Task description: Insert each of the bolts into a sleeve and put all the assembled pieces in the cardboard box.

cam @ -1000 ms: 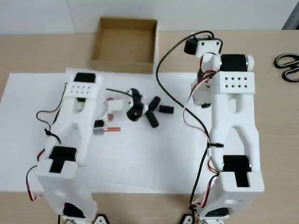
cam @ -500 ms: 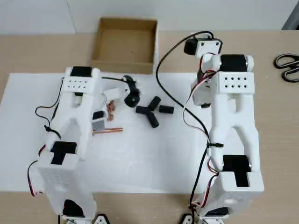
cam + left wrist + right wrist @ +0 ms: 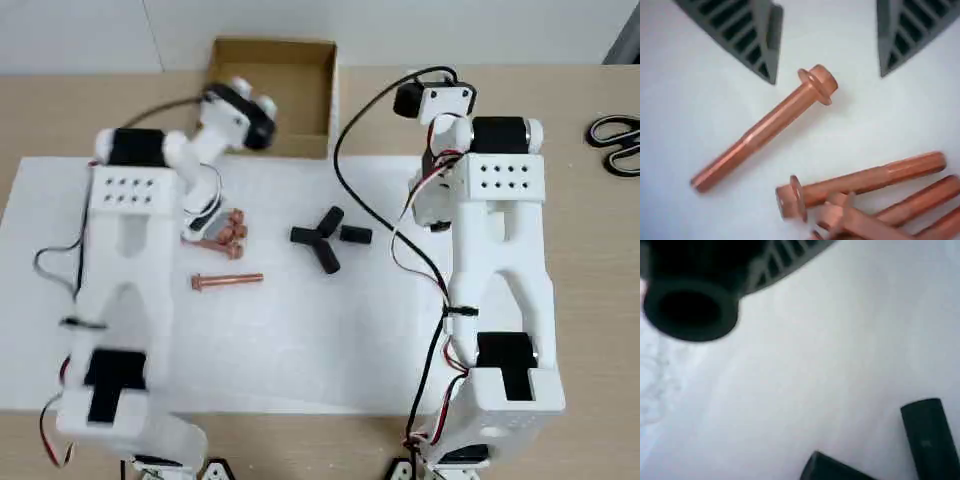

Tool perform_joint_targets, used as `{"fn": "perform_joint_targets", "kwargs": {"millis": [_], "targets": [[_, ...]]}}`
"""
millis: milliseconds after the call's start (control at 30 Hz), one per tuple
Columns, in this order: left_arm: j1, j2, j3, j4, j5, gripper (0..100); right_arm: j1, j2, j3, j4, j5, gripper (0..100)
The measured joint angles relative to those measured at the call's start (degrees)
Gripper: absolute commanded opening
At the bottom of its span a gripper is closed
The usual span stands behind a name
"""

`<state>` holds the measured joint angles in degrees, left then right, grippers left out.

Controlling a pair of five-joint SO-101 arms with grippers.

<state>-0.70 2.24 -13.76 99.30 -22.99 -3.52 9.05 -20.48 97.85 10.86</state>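
Looking down on the wooden surface (image 3: 60, 110), you see a white sheet (image 3: 300, 350) spread across its middle, with your two white arms side by side over it. Your left arm (image 3: 125, 250) reaches up the left side, and its wrist hangs above a small heap of copper bolts (image 3: 228, 230). A lone bolt (image 3: 228, 281) lies flat on the sheet just beside the heap, on the side nearer the arm bases. Your left fingers (image 3: 752, 37) are spread wide apart and hold nothing. In the left wrist view, the flanged head of the lone bolt shows between their tips. Near the middle of the sheet, three black sleeves (image 3: 322, 243) lie in a Y shape. A fourth sleeve (image 3: 356, 236) lies just beside them, toward your right arm (image 3: 500, 250). Your right fingers (image 3: 785, 257) are closed on another black sleeve, the held sleeve (image 3: 690, 310). Its hollow end faces the right wrist camera, raised above the sheet. The open cardboard box (image 3: 215, 95) sits on the bare wood at the far edge of the sheet, beyond the bolts. A pair of scissors (image 3: 615, 142) lies at the far right of the surface, well apart from everything else.
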Motion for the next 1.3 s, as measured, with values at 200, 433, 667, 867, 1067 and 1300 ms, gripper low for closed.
{"fn": "perform_joint_targets", "kwargs": {"millis": [200, 433, 667, 867, 1067, 1300], "targets": [[0.0, -15.7, 5.7, 0.3, 23.6, 13, 0.0, 0.0, 0.0, 0.0, 0.0, 0.6], [0.1, -33.8, 23.0, -1.1, 34.4, 13, 0.0, 0.0, 0.0, 0.0, 0.0, 0.6], [2.6, -34.5, 40.7, -10.0, 58.1, 18, 0.0, 0.0, 0.0, 0.0, 0.0, 0.6], [-0.5, -22.3, 39.9, -14.3, 71.4, 33, 0.0, 0.0, 0.0, 0.0, 0.0, 0.6], [-3.4, -11.3, 35.8, -14.4, 75.3, 35, 0.0, 0.0, 0.0, 0.0, 0.0, 0.6], [-2.0, 1.1, 35.4, -14.1, 76.1, 35, 0.1, 0.0, 0.0, 0.0, 0.0, 0.6]]}}
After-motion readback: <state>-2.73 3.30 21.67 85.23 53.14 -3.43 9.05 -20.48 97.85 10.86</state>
